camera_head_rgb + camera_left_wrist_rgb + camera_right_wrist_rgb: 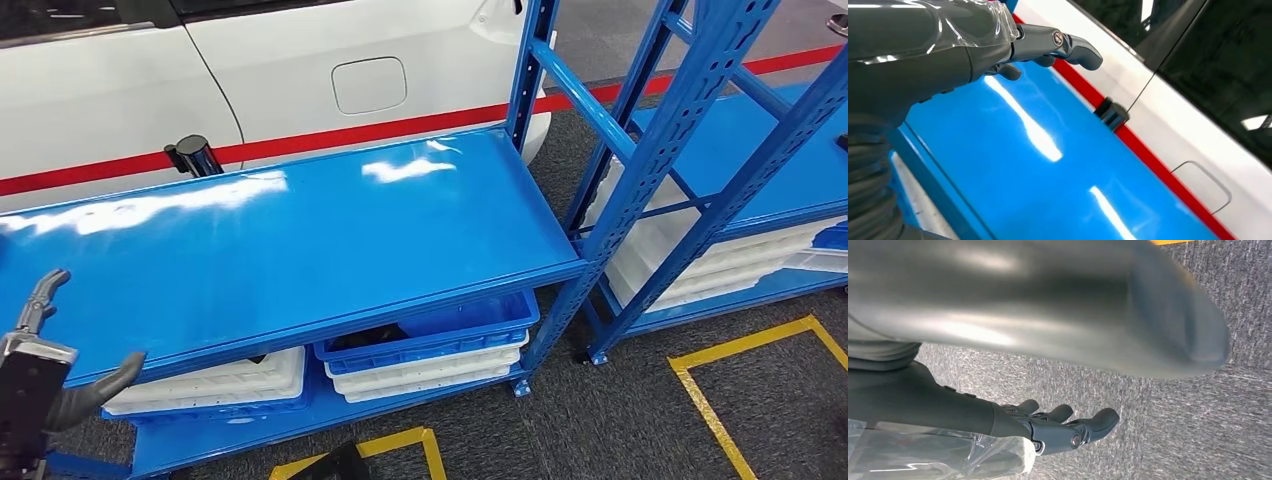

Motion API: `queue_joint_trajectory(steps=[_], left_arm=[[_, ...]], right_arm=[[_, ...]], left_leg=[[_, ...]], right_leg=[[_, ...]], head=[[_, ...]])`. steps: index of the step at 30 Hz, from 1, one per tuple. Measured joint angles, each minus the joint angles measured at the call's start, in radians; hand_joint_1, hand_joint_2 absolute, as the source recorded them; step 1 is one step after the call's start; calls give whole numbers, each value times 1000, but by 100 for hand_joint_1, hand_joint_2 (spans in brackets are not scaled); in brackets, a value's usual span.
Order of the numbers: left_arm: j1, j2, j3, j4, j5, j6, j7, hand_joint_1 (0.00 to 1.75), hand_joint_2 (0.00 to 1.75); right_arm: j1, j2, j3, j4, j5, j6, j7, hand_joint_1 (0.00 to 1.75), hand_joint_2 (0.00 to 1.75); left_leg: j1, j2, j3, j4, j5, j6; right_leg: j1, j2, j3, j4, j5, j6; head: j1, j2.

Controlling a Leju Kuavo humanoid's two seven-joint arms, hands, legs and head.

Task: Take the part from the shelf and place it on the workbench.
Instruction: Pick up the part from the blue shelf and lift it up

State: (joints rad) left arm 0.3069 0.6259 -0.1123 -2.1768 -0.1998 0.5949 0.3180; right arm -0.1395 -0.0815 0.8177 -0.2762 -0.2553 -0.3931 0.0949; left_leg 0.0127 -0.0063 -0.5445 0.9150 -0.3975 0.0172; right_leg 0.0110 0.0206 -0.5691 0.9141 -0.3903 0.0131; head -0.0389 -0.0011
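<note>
Part: a black cylinder-shaped piece [195,155] stands at the far edge of the blue shelf top [330,235], next to the white car [300,60]; it looks like two short tubes side by side, though the view is too small to be sure.
Left hand: the left hand [62,350] hovers over the near left corner of the shelf top, fingers spread, holding nothing, well apart from the part.
Right hand: the right hand [1058,427] hangs over grey carpet [1173,430], fingers loosely extended, empty.
Lower shelf: blue bin [440,335] stacked on white trays [430,372].
Floor: yellow tape lines [740,400].
</note>
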Motion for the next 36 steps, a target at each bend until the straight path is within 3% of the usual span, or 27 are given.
queue_joint_trajectory(steps=[6,12,17,22,36], left_arm=[[-82,-6,11,-38,19,-97,-5,0,175],[-203,-6,-12,-75,34,-217,71,0,175],[-347,-9,-84,-86,29,-282,94,0,175],[-436,-20,-163,-88,34,-326,83,0,175],[-518,-42,-298,-90,33,-373,72,0,175]], right_arm=[[-21,5,7,0,21,14,14,0,0],[-38,10,21,0,30,29,17,0,0],[-49,14,26,0,35,40,21,0,0],[-53,17,27,0,34,44,28,0,0],[-54,17,27,0,33,45,28,0,0]], left_leg=[[0,0,1,0,0,0],[0,0,3,0,0,0],[0,-1,2,0,1,0],[0,0,2,0,0,0],[0,0,2,0,0,0]], right_leg=[[0,0,0,0,0,0],[0,0,1,0,1,0],[0,-2,2,0,1,0],[0,-1,1,0,1,1],[0,-1,1,0,1,1]], head=[[0,0],[0,0],[0,0],[0,0],[0,0]])
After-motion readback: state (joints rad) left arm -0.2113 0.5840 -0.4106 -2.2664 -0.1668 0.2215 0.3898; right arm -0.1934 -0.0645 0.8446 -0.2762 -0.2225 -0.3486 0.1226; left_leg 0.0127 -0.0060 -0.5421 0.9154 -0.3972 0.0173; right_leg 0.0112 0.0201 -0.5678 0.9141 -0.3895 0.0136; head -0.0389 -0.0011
